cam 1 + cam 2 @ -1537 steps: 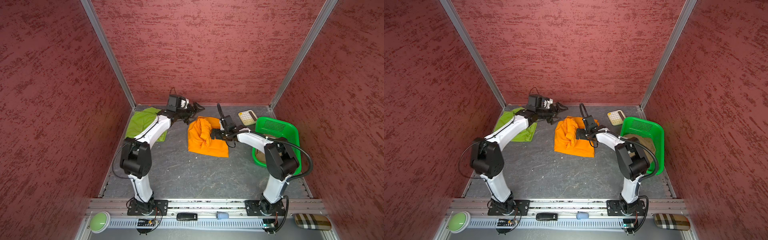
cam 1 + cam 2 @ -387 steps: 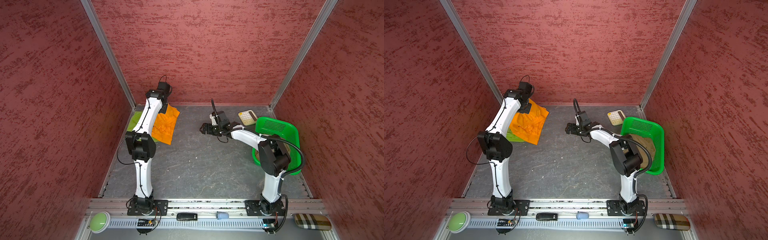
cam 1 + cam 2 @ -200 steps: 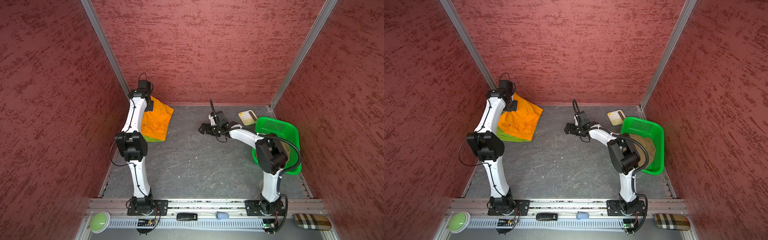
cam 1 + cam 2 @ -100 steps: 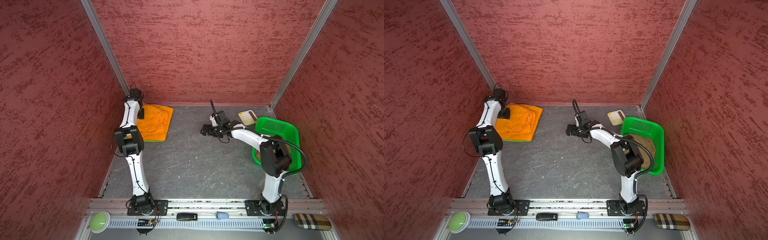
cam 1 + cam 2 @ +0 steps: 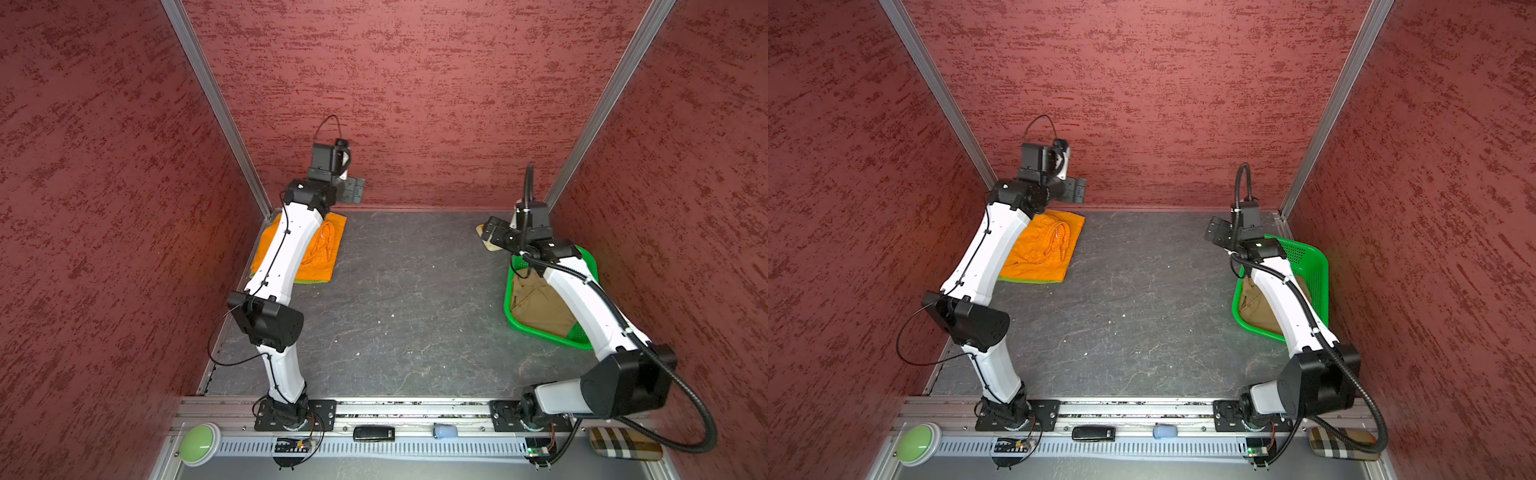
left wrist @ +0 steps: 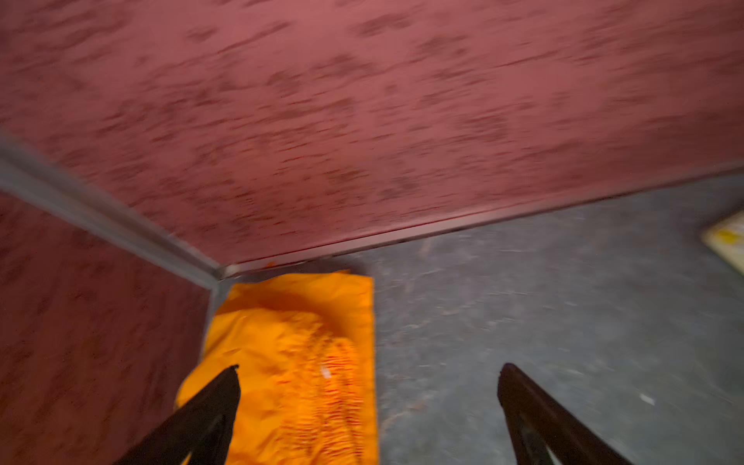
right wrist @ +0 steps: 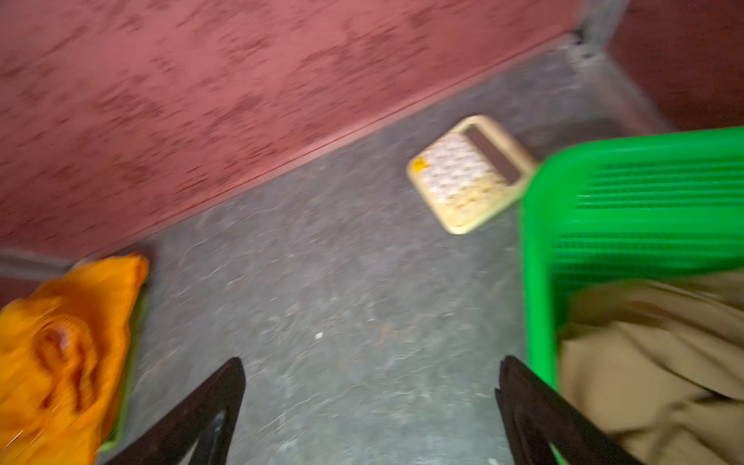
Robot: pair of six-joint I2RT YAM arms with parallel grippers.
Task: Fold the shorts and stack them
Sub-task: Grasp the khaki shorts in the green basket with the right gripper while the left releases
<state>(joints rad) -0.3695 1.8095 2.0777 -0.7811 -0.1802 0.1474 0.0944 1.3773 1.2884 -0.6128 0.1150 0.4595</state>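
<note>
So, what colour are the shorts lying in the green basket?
Khaki tan. The shorts show best in the right wrist view, bunched inside the basket.

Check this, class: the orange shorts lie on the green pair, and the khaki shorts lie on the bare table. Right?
No: both top views show the khaki shorts inside the green basket. The orange shorts do lie on the green pair.
</note>
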